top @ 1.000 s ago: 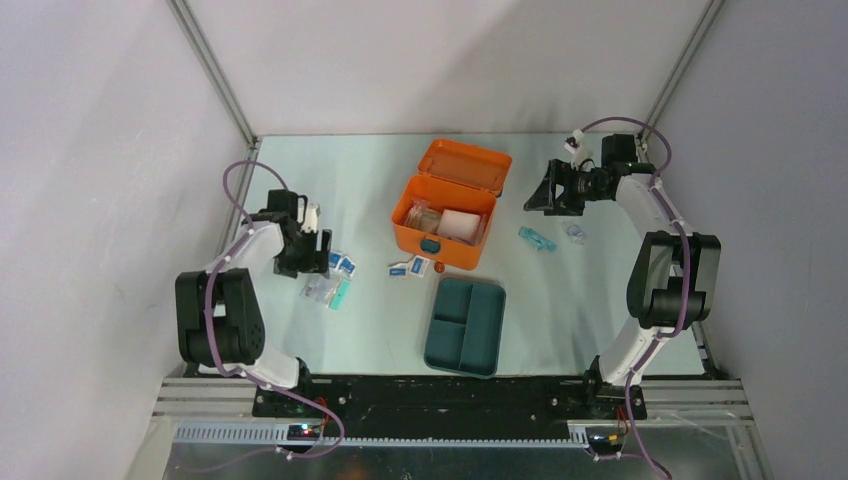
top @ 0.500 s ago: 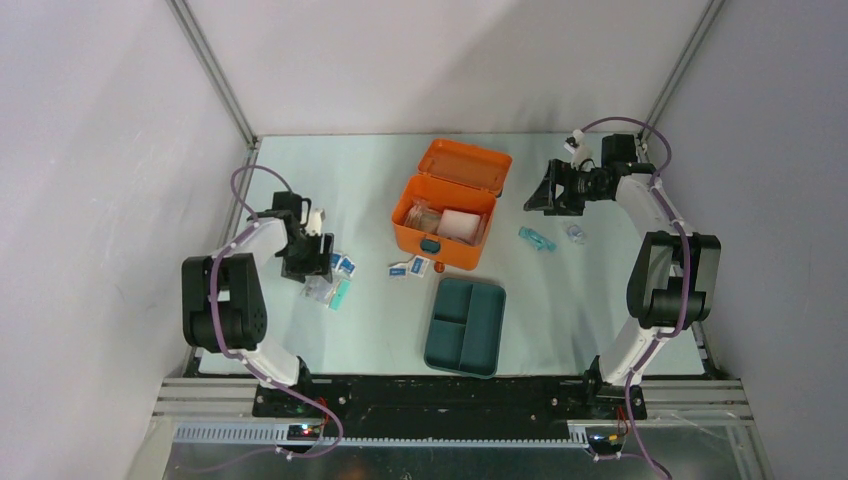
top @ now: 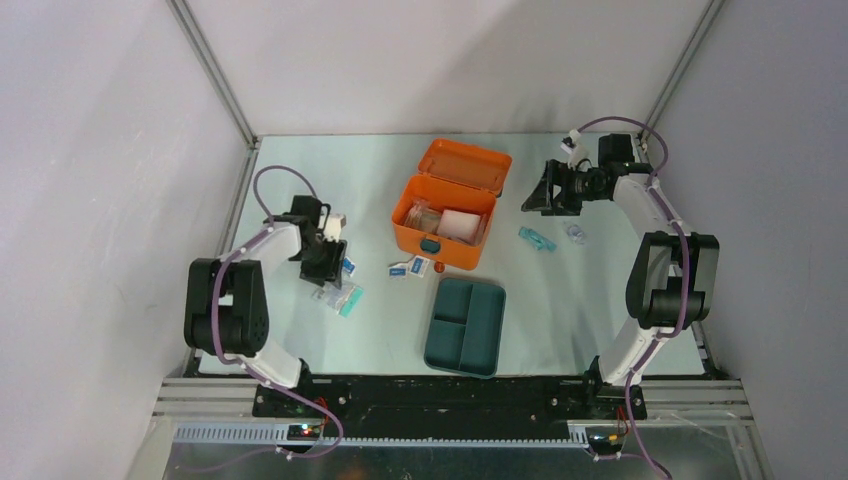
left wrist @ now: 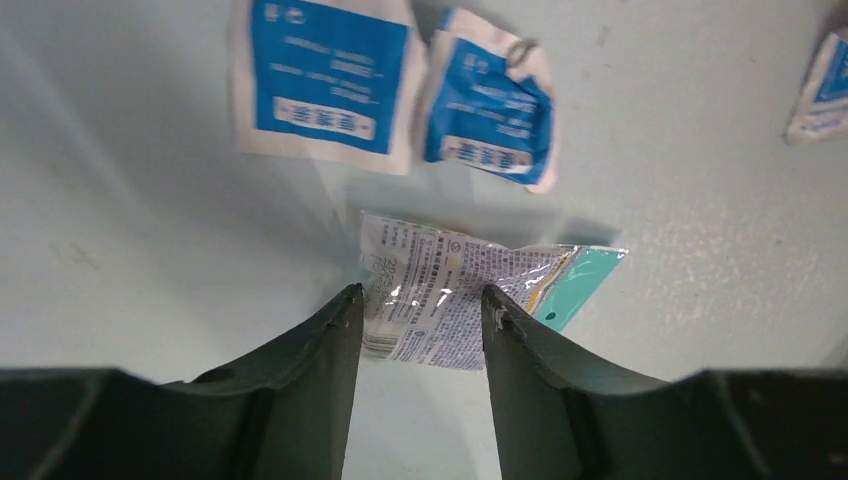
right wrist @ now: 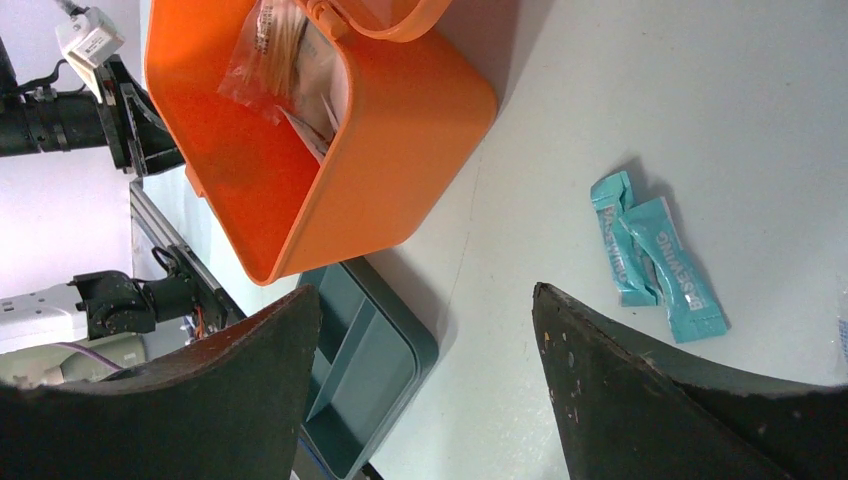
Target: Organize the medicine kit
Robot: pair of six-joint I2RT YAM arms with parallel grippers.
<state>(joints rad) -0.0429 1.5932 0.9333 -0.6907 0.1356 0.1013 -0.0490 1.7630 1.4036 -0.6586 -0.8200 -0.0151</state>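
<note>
Pale tabletop (top: 560,310) carries the orange medicine kit (top: 445,225) at centre, lid open, with a dark teal compartment tray (top: 466,326) just before it. Left gripper (left wrist: 420,305) straddles a clear printed packet (left wrist: 450,290), fingers narrow; right gripper (right wrist: 425,300) hangs wide, empty.

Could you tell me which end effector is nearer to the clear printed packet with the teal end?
Left. The left end effector straddles the clear packet; the right end effector hangs beyond the orange medicine kit, across the table.
</note>
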